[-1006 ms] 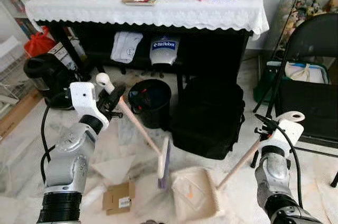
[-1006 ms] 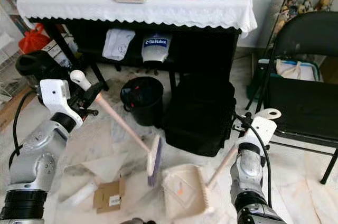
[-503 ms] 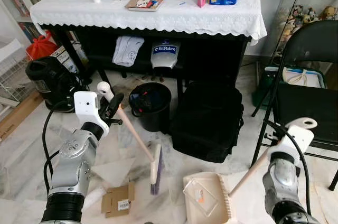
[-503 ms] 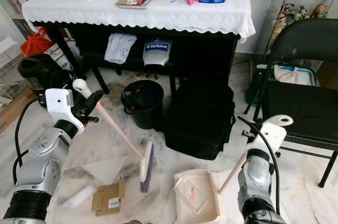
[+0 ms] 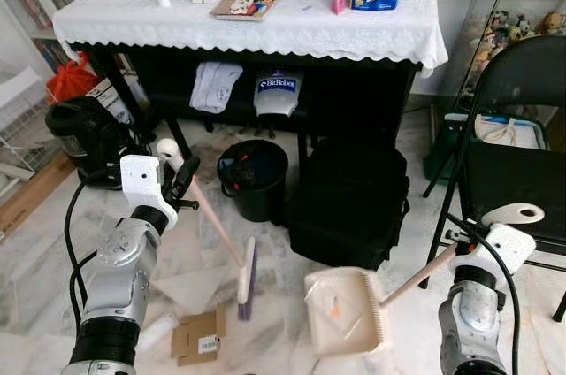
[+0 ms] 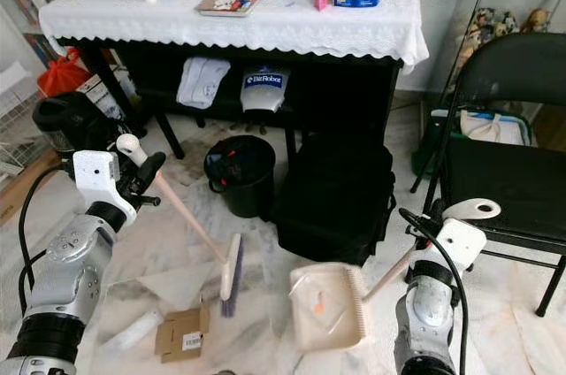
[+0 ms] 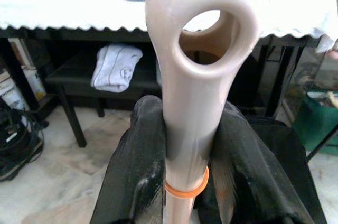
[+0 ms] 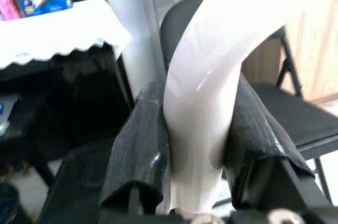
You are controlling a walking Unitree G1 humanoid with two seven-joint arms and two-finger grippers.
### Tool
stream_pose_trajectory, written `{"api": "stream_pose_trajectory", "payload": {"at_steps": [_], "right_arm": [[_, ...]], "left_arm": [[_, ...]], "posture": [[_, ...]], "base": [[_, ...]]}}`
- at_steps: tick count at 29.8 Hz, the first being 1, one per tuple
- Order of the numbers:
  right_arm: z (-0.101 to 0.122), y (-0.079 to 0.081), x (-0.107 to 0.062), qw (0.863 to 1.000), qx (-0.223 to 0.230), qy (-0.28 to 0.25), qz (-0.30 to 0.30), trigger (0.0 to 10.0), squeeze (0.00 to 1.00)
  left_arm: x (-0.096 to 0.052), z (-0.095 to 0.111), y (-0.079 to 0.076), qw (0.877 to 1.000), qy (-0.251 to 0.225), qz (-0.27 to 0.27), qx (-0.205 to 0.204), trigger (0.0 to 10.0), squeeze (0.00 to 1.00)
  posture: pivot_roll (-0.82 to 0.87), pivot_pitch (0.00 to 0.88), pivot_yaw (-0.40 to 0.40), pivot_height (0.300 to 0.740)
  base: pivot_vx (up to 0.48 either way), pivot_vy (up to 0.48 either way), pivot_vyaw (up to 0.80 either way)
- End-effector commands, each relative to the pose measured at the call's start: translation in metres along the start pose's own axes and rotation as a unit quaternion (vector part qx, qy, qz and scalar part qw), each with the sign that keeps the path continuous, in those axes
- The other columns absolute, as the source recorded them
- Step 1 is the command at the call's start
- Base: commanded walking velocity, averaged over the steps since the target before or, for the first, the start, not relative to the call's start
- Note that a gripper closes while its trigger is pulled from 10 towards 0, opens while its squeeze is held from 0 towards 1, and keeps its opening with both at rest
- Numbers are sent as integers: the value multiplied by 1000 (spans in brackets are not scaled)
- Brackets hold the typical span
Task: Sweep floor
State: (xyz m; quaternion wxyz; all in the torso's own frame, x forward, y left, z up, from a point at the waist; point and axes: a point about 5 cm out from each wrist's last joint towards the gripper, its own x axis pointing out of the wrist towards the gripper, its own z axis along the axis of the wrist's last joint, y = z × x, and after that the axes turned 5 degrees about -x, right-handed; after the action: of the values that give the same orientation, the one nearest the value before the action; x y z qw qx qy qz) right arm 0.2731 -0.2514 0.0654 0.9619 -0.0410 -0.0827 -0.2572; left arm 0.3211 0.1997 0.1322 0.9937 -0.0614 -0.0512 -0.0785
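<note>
The left hand (image 7: 182,182) is clenched round the cream plastic handle of a short broom (image 5: 212,229), just below its hanging loop; the broom slants down to its purple-bristled head (image 5: 247,278), which rests on the pale marbled floor (image 5: 35,251) at the near centre. The right hand (image 8: 195,145) is clenched on the pale looped handle of a beige plastic dustpan (image 5: 343,311), which is held right of the broom head, tilted and seemingly lifted off the floor, with a small orange scrap (image 5: 334,309) on its tray.

A tilted pan could spill its scrap if it is tipped further. A gap lies between broom head and pan, so debris pushed across could be scattered short of the lip unless the pan is set flat first. A flattened brown cardboard piece (image 5: 196,333) at the near left is narrower than the pan but could jam under the bristles.

Room is tight on the far side: a round black waste bin (image 5: 252,176) and a black soft bag (image 5: 349,202) stand just beyond the broom, under a black desk with a white lace cloth (image 5: 265,26). A black folding chair (image 5: 513,136) crowds the right arm. Open floor is left at the near left.
</note>
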Motion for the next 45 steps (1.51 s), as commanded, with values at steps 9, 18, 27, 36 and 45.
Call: {"api": "stream_pose_trajectory", "payload": {"at_steps": [9, 18, 27, 36, 45], "right_arm": [[43, 22, 1, 995, 27, -84, 40, 10000, 0], [54, 40, -5, 994, 56, -73, 63, 10000, 0], [62, 52, -3, 993, 56, -65, 84, 10000, 0], [64, 59, 2, 993, 51, -61, 91, 10000, 0], [65, 69, -2, 990, 78, -54, 105, 10000, 0]], "left_arm": [[-8, -7, 1, 999, -15, 19, 47, 10000, 0], [-18, -17, -2, 997, -22, 39, 67, 10000, 0], [-16, -15, 1, 993, -48, 88, 60, 10000, 0], [-10, -11, -6, 993, -62, 80, 60, 10000, 0], [-8, -12, -11, 993, -58, 70, 71, 10000, 0]], "posture": [[-53, 0, 111, 740], [-60, 0, 85, 740], [-51, 0, 43, 740], [-28, 0, 44, 740], [-26, 0, 58, 740]], "base": [[0, 0, 0], [0, 0, 0], [0, 0, 0], [0, 0, 92], [0, 0, 776]]}}
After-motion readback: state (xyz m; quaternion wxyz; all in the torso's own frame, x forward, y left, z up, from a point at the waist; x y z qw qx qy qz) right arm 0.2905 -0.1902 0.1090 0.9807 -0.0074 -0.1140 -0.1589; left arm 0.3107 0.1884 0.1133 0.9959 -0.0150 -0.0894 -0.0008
